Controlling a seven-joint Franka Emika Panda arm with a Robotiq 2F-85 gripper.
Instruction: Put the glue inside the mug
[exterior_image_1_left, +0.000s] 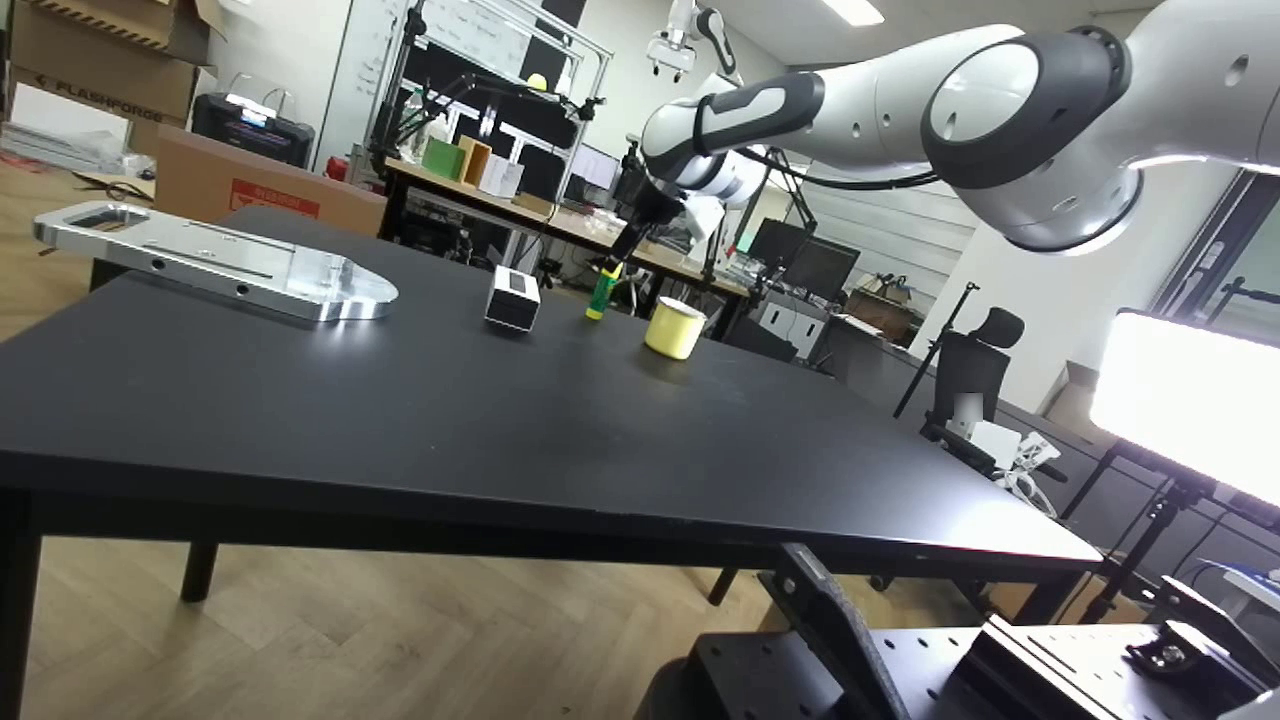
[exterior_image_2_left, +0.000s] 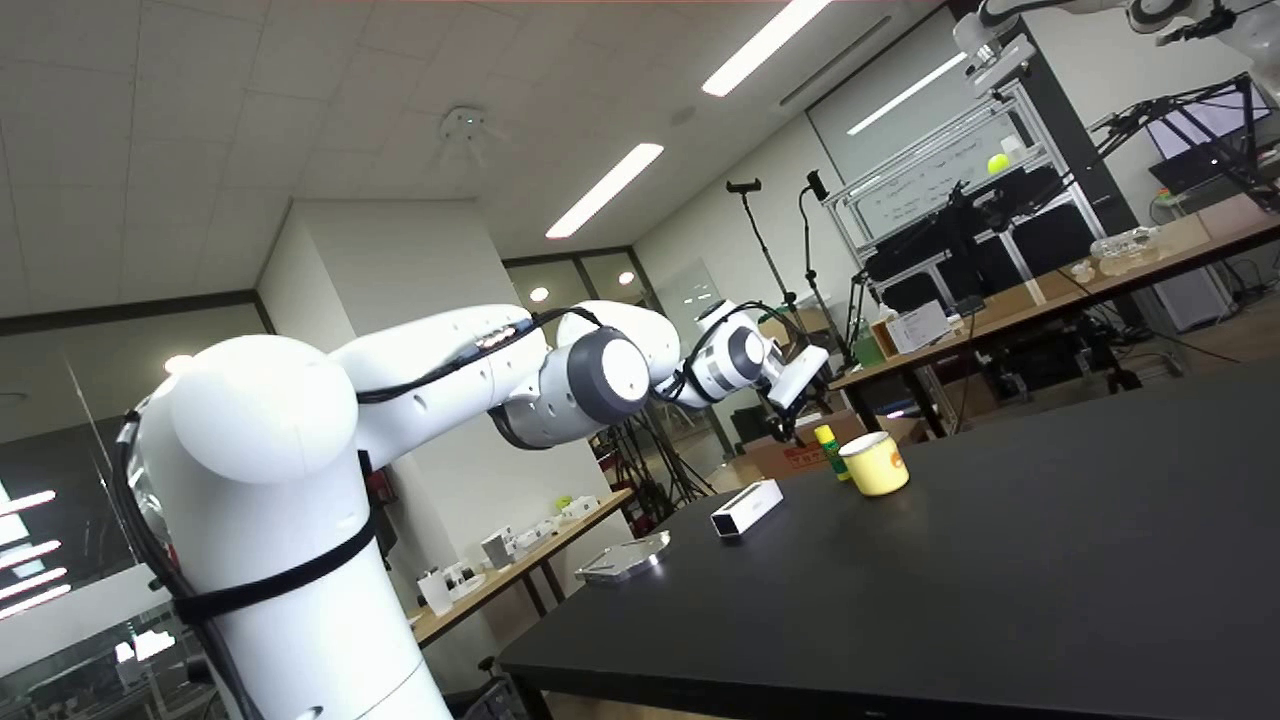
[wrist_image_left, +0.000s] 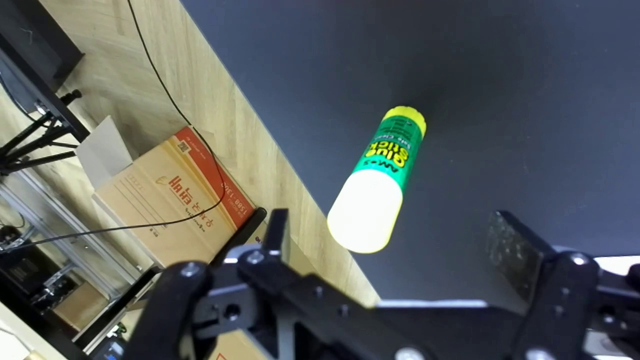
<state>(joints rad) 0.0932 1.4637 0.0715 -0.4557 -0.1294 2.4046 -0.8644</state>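
Observation:
The glue is a green stick with a yellow cap and base. It stands upright on the black table (exterior_image_1_left: 450, 430) near an edge, in both exterior views (exterior_image_1_left: 602, 294) (exterior_image_2_left: 832, 455) and the wrist view (wrist_image_left: 387, 155). The pale-yellow mug (exterior_image_1_left: 675, 328) stands upright a short way from the glue, and it also shows in an exterior view (exterior_image_2_left: 875, 465). It is out of the wrist view. My gripper (wrist_image_left: 391, 227) is open, its fingers apart on either side of the glue's cap in the picture. In an exterior view the gripper (exterior_image_1_left: 618, 250) is just above the glue; contact is not visible.
A black-and-white box (exterior_image_1_left: 513, 298) lies on the table near the glue, also in an exterior view (exterior_image_2_left: 747, 508). A shiny metal plate (exterior_image_1_left: 230, 262) lies farther along the table. A cardboard box (wrist_image_left: 175, 195) is on the floor beyond the table edge. A bright light panel (exterior_image_1_left: 1190, 400) stands beside the table.

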